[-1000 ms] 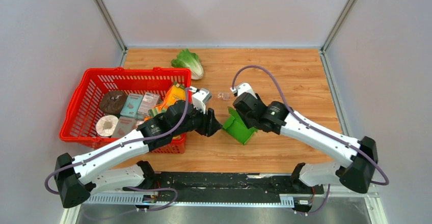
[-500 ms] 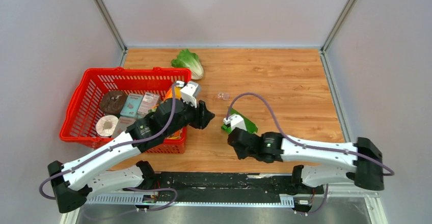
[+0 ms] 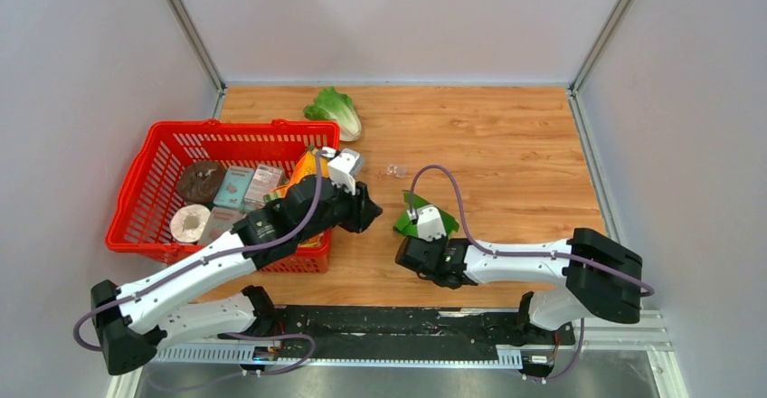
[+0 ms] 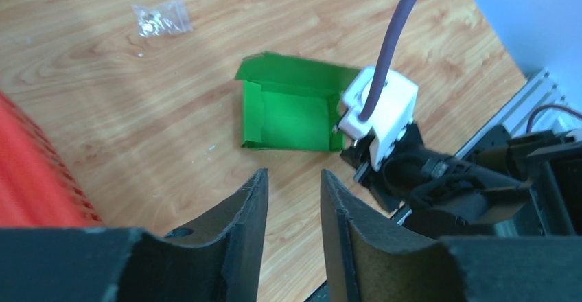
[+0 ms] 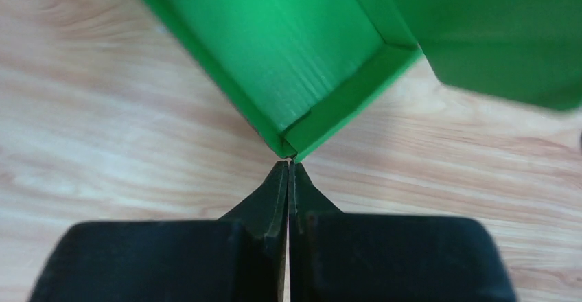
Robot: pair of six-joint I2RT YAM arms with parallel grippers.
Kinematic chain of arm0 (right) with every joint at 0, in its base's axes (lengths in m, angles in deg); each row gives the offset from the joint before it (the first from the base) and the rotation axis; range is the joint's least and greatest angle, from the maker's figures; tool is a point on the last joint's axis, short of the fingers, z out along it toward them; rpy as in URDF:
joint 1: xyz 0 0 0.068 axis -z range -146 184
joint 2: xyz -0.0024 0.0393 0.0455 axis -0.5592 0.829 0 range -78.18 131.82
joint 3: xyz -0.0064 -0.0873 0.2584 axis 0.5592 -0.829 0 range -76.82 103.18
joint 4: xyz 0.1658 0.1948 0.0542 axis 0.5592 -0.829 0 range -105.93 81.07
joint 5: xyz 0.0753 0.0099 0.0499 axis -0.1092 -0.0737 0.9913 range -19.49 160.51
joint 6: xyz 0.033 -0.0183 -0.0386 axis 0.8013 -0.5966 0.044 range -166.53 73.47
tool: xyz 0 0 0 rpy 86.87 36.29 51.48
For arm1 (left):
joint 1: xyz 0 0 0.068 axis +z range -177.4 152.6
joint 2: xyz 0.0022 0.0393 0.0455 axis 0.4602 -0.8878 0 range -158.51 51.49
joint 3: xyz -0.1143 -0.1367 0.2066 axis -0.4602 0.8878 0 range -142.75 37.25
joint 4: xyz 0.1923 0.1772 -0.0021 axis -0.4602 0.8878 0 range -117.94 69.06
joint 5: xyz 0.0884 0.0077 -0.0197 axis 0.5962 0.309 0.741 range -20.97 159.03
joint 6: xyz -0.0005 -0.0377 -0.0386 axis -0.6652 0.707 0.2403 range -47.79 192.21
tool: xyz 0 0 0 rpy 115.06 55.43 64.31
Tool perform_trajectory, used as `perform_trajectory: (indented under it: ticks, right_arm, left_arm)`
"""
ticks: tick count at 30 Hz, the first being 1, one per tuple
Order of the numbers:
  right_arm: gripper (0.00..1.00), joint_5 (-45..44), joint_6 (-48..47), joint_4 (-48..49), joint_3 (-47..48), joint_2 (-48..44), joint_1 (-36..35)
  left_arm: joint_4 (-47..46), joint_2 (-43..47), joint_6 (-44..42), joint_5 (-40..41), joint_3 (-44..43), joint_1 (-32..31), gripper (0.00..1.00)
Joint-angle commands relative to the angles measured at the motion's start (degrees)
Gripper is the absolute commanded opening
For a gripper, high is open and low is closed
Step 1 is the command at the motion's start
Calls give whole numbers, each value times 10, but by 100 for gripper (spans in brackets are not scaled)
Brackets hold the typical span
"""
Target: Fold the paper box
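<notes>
The bright green paper box (image 4: 288, 113) lies on the wooden table as an open tray with low walls raised and one flap spread at its far side. From above, the right wrist covers most of the paper box (image 3: 404, 226). My right gripper (image 5: 288, 161) is shut, its tips touching the box's near corner (image 5: 292, 149) with no card visibly between them. My left gripper (image 4: 294, 171) hovers left of the box, open with only bare table in the gap, also seen beside the basket (image 3: 369, 210).
A red basket (image 3: 145, 190) with groceries and an orange carton (image 3: 307, 167) stands at the left, under the left arm. A lettuce (image 3: 333, 108) lies at the back. A small clear bag (image 3: 395, 170) lies just beyond the box. A metal rail (image 4: 542, 89) runs along the near edge.
The right arm swung from over the box round to its near side, dropped low and shut its jaws. The left gripper drew back from the box and narrowed.
</notes>
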Motion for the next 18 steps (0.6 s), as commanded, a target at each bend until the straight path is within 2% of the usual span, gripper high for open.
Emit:
perform_trajectory:
  ticks: [1, 4, 9, 14, 16, 17, 18]
  right_arm:
    - [3, -79, 65, -6, -19, -21, 29]
    - [6, -83, 45, 4, -24, -42, 36]
    - [24, -71, 15, 3, -47, -125, 68]
    - [36, -34, -10, 12, -72, -208, 77]
    - [42, -16, 9, 11, -79, -253, 82]
    - [48, -11, 16, 12, -91, -266, 84]
    - [49, -3, 22, 16, -98, -293, 91]
  left_arm:
    - [-41, -52, 6, -60, 12, 3, 40]
    - [-66, -92, 17, -55, 16, -14, 38]
    - [-76, -166, 11, 22, -1, -72, 42]
    - [-83, -221, 43, 62, -7, -86, 42]
    - [-70, -254, 58, 80, -17, -88, 41]
    - [-57, -263, 64, 97, -22, -87, 41]
    - [-53, -275, 68, 109, -24, -88, 43]
